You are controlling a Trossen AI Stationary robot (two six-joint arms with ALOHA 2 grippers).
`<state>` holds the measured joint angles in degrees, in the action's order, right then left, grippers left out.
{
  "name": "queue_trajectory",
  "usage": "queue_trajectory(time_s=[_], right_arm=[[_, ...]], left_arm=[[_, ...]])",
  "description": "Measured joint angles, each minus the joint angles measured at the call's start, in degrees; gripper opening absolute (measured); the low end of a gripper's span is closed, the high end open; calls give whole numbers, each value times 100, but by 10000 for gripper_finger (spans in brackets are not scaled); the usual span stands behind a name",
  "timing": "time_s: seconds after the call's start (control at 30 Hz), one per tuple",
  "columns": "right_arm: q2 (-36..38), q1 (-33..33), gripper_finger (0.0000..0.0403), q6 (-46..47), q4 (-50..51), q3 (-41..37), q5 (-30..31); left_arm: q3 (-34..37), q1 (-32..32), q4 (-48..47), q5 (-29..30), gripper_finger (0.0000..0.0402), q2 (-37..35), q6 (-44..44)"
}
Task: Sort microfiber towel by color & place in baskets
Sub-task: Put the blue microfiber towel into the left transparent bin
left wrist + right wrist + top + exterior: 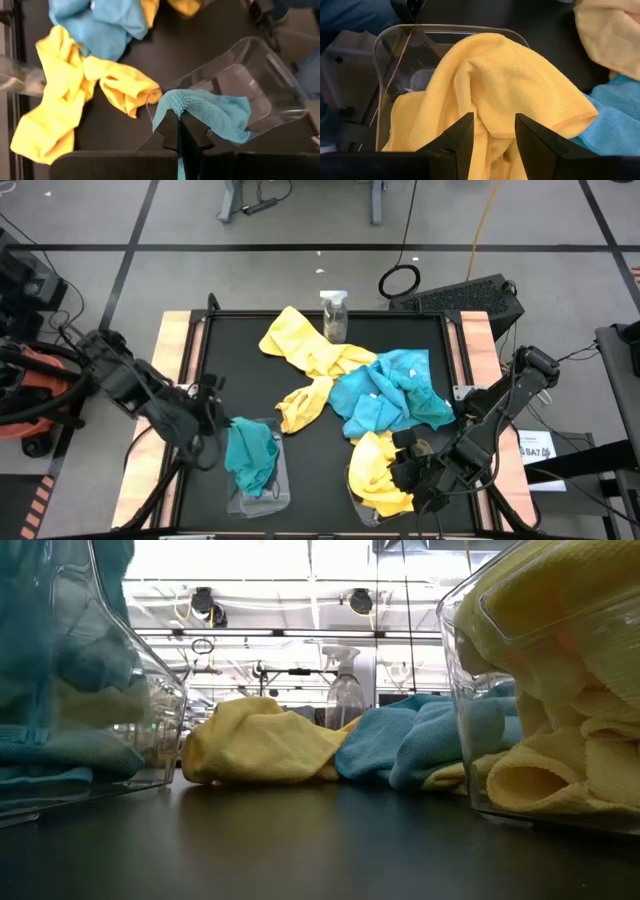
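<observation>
Now left gripper [178, 131] pinches a turquoise towel [210, 110]; right gripper [492, 132] stands apart over a yellow towel [490, 85].

Even, bright overhead lighting; ceiling glare across the top of the low view; near tubs [540, 690] blurred.

black table [230, 345], towels [345, 385], baskets [262, 498], bottle [334, 315]

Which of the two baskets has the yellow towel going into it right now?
The basket under the right gripper, on the table's right side; a yellow towel drapes over its rim. The other basket, beside the left gripper, holds turquoise cloth.
</observation>
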<state>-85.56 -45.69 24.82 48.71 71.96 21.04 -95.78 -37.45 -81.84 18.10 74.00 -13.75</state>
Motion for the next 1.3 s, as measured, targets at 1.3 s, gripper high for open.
queue_trajectory(time_s=[1.3], right_arm=[[0, 0, 136, 50, -44, 2, 3]], left_arm=[[4790, 1309, 4831, -1947, 8, 277, 526]])
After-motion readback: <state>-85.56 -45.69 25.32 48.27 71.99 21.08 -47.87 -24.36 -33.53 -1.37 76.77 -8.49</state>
